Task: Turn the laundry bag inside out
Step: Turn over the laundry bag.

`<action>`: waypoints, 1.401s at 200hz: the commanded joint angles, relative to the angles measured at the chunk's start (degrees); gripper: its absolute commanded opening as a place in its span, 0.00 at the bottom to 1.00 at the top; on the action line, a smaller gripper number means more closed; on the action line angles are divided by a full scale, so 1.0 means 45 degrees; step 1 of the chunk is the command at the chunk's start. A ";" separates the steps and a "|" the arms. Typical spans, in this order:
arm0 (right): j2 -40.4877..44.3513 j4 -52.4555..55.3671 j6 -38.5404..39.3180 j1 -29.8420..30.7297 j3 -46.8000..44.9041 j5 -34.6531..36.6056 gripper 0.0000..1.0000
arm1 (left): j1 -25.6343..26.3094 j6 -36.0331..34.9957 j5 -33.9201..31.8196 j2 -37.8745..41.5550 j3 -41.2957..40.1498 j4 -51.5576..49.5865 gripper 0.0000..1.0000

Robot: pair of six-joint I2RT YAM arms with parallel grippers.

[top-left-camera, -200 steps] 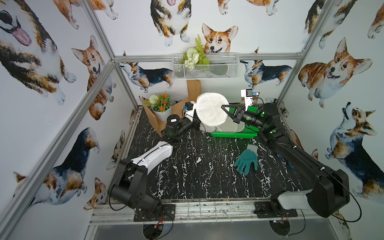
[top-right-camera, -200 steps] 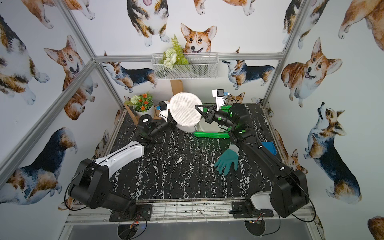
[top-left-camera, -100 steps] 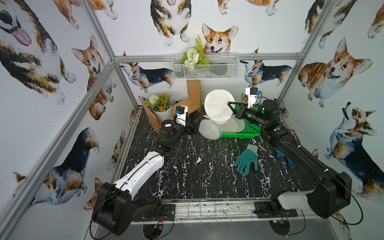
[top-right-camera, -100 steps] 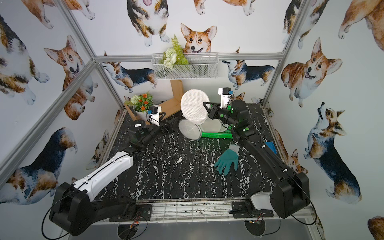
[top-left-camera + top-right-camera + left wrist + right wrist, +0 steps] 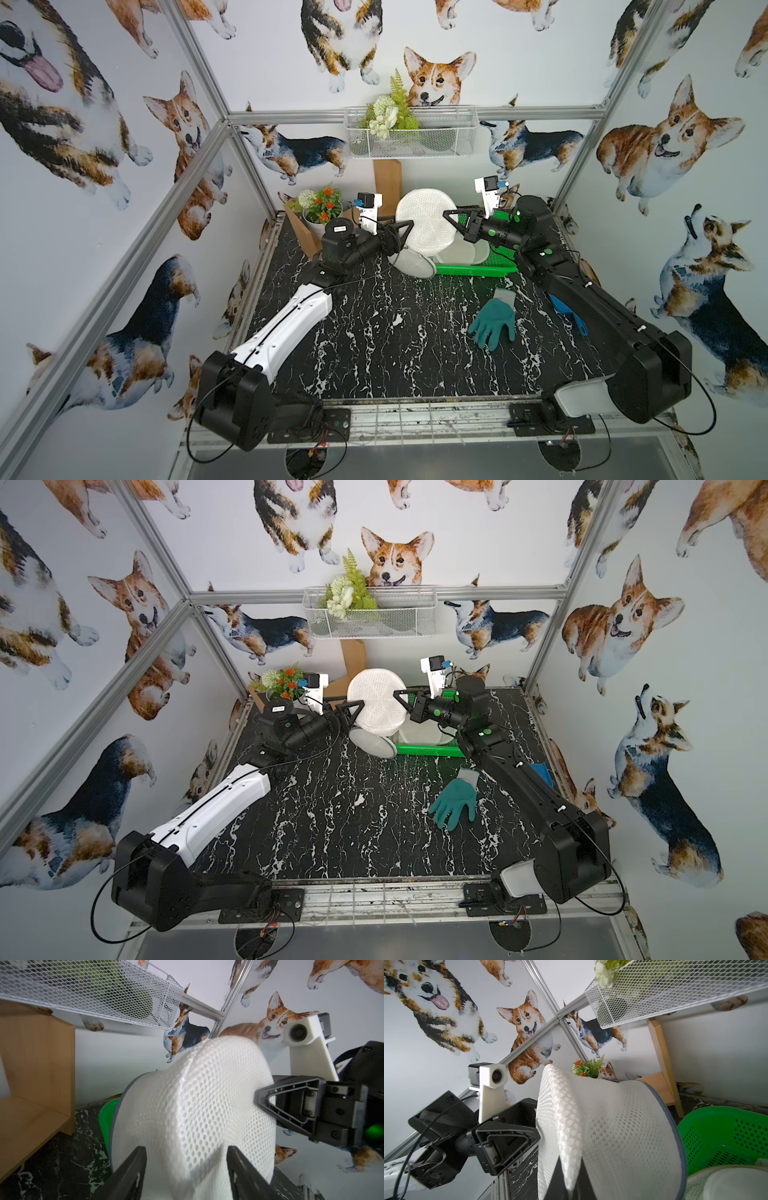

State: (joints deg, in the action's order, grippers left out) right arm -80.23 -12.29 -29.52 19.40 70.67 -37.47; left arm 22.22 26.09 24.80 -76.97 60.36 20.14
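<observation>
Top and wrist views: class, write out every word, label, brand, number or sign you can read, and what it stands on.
On the left arm, a small white sticker: dark print, too small to read.
No writing shows on the white mesh laundry bag, green plastic basket or teal rubber glove.
Nothing else legible in any view.

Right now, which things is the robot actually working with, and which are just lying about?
In the job: laundry bag; right gripper, pinching it; left gripper, at its side.

Lying about: teal glove; green basket; flower pot; blue brush; wire basket.
</observation>
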 commanded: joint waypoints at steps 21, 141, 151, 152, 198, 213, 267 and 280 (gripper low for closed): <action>-0.0364 -0.0855 -0.0239 0.0028 0.0381 -0.1359 0.00 | -0.0008 0.3667 0.1370 -0.0062 -0.0663 0.3948 0.40; 0.3366 -0.0879 0.1835 -0.0327 -0.2143 0.2630 0.73 | 0.0548 0.8570 -0.3676 0.1535 -0.0452 0.0729 0.00; 0.4066 -0.1235 0.2506 -0.0236 -0.2878 0.2584 0.73 | 0.0642 0.9060 -0.4095 0.1606 -0.0324 0.0398 0.00; 0.4121 -0.1263 0.2580 -0.0213 -0.2934 0.2556 0.73 | 0.0655 0.9093 -0.4139 0.1611 -0.0316 0.0383 0.00; 0.3911 -0.3377 0.3710 0.1507 -0.4307 0.2223 0.72 | 0.0970 1.0787 -0.4806 0.1767 0.0056 0.0007 0.00; 0.3211 -0.3874 0.3812 0.2052 -0.4172 0.2485 0.71 | 0.1000 1.1040 -0.4807 0.1886 0.0071 -0.0063 0.00; 0.1850 -0.4563 0.4338 0.3169 -0.3479 0.3501 0.52 | 0.1020 1.2353 -0.4549 0.2516 -0.0399 -0.0115 0.00; 0.1813 -0.4782 0.4341 0.3294 -0.3598 0.3660 0.42 | 0.1020 1.2581 -0.4524 0.2691 -0.0481 -0.0236 0.00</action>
State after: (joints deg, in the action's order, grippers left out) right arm -71.66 -29.04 -11.42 33.34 54.39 -23.68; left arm 26.79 79.37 4.12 -66.04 58.74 18.61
